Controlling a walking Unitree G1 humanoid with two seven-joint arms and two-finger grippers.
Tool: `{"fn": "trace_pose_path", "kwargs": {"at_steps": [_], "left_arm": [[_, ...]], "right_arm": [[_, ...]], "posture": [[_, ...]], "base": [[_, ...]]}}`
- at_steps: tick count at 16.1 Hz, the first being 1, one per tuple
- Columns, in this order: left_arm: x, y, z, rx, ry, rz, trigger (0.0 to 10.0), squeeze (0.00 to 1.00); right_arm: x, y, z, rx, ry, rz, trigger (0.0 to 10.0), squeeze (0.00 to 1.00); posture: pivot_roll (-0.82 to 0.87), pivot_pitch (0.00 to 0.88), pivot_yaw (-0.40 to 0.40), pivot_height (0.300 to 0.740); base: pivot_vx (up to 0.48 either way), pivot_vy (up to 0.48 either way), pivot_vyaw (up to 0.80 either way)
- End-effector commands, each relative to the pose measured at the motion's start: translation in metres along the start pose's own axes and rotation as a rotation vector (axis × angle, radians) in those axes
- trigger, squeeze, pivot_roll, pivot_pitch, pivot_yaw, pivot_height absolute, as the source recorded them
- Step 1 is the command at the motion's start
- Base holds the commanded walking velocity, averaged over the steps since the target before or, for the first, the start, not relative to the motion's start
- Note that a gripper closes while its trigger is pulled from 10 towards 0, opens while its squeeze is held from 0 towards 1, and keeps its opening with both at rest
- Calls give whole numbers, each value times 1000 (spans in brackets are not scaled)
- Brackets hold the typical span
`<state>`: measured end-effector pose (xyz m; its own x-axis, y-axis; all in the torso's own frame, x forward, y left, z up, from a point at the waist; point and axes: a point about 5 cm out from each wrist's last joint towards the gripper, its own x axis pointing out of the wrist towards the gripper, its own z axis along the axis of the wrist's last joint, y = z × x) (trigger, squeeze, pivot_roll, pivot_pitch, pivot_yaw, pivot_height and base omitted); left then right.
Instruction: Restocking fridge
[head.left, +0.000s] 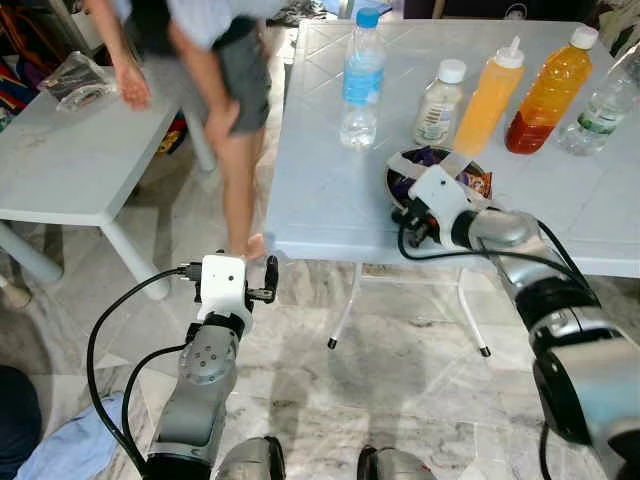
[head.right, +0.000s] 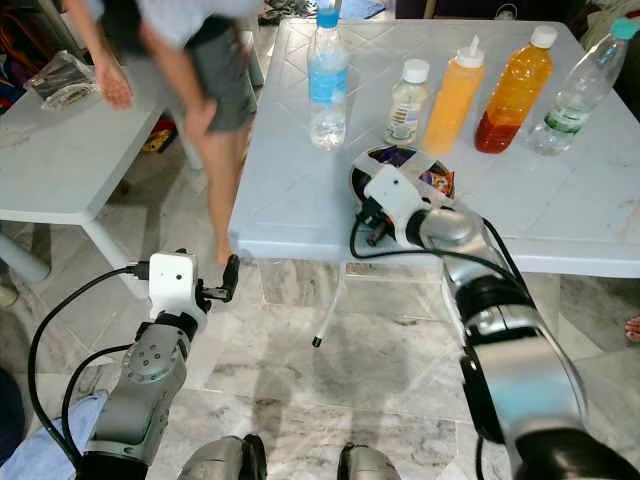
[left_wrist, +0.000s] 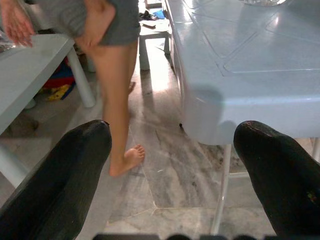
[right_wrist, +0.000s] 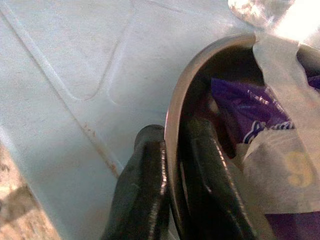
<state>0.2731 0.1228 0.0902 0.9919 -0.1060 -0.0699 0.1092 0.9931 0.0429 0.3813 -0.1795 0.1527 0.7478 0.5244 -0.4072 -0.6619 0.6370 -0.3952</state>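
- Gripping the bowl (head.left: 436, 176) rim at its near-left edge on the tabletop (head.left: 330, 190), the right end effector (head.left: 411, 213) reaches forward; left end effector (head.left: 268, 280) hangs at about the same height, well apart.
- Left wrist: fingers (left_wrist: 60, 180) spread, empty.
- Right wrist: fingers (right_wrist: 142, 195) clamped astride the rim, snack packets (right_wrist: 250, 125) inside.

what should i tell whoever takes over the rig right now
Right gripper: fingers pinch the rim of the bowl of purple packets, one inside, one outside; bowl rests on the table near its front edge.
Left gripper: open, holding nothing, held in front of the table's corner.
Behind the bowl stand a water bottle, a small bottle, a squeeze bottle, a juice bottle and a clear bottle.
A person stands between the tables.
Done: bowl gripped. Left: lift it, carry to the fridge, then the bottles.
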Motion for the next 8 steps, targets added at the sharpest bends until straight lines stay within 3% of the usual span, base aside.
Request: {"fn": "trace_pose_path", "kwargs": {"at_steps": [1, 8], "left_arm": [[-1, -1, -3, 11, 18, -6, 10000, 0], [0, 4, 2, 33, 15, -1, 10000, 0]], "right_arm": [[-5, 10, -19, 5, 66, 86, 0, 0], [-22, 15, -26, -176, 81, 166, 0, 0]], "posture": [[-31, 138, 28, 740], [-28, 154, 34, 740]], "base": [[0, 0, 0], [0, 0, 0]]}}
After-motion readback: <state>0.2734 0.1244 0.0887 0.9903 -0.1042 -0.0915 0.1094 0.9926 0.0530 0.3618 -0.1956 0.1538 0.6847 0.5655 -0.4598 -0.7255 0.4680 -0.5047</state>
